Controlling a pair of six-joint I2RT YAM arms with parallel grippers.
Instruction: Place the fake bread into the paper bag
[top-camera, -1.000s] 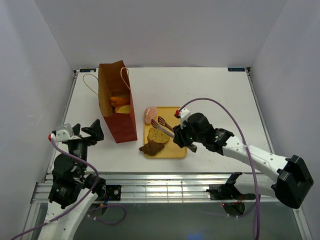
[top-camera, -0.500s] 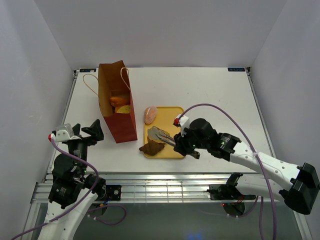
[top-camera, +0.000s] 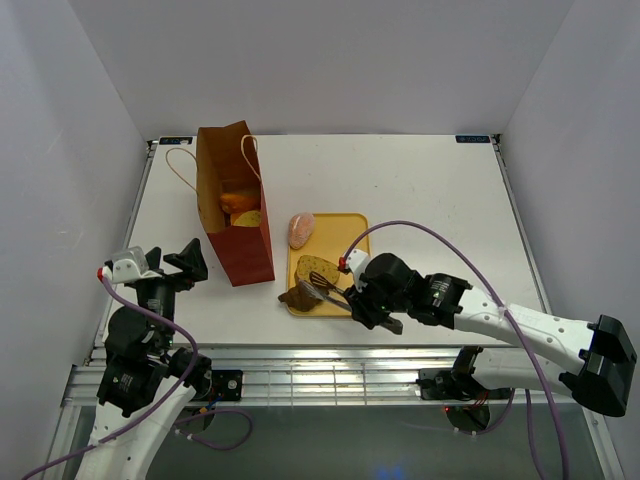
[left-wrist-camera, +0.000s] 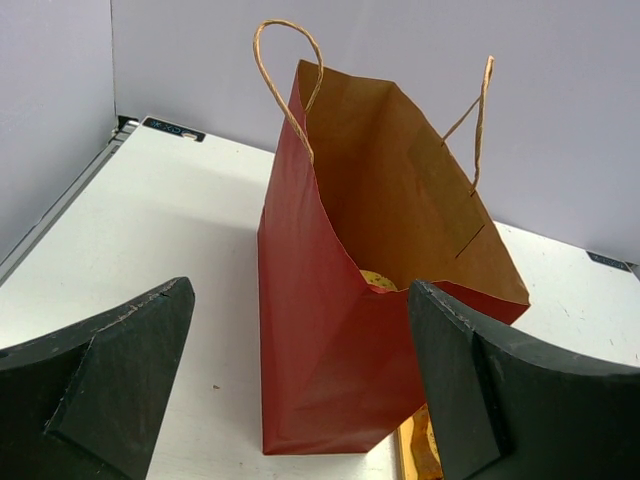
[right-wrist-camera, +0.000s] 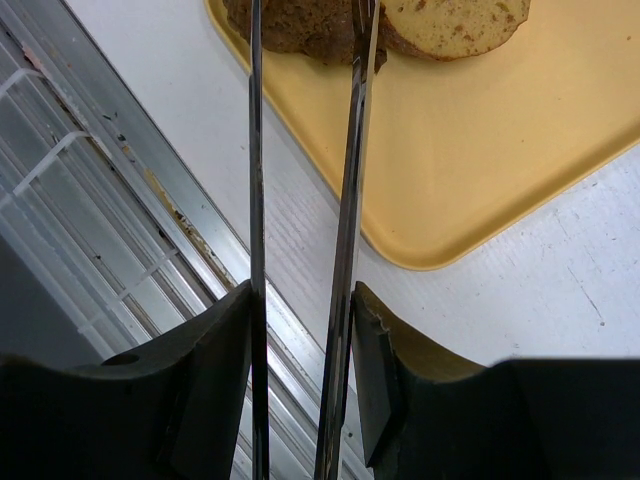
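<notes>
Right gripper (top-camera: 365, 300) of mine is clamped on the silver tongs (top-camera: 325, 291); my left gripper (top-camera: 185, 262) hangs with fingers apart just beside the paper bag (top-camera: 235, 240).
The tongs reach over the yellow tray (top-camera: 350, 225) toward a speckled slice (top-camera: 318, 268) and a brown croissant (top-camera: 300, 297) at its near left. Their tips are cut off in my right wrist view, so I cannot tell whether they pinch anything. A pink roll (top-camera: 301, 229) sits at the tray's far left edge. The bag stands upright left of the tray, with orange and yellow bread (top-camera: 240, 205) half hidden inside. Small dark labels (top-camera: 475, 139) at the far corners of the desk (top-camera: 430, 190) are too small to read.
</notes>
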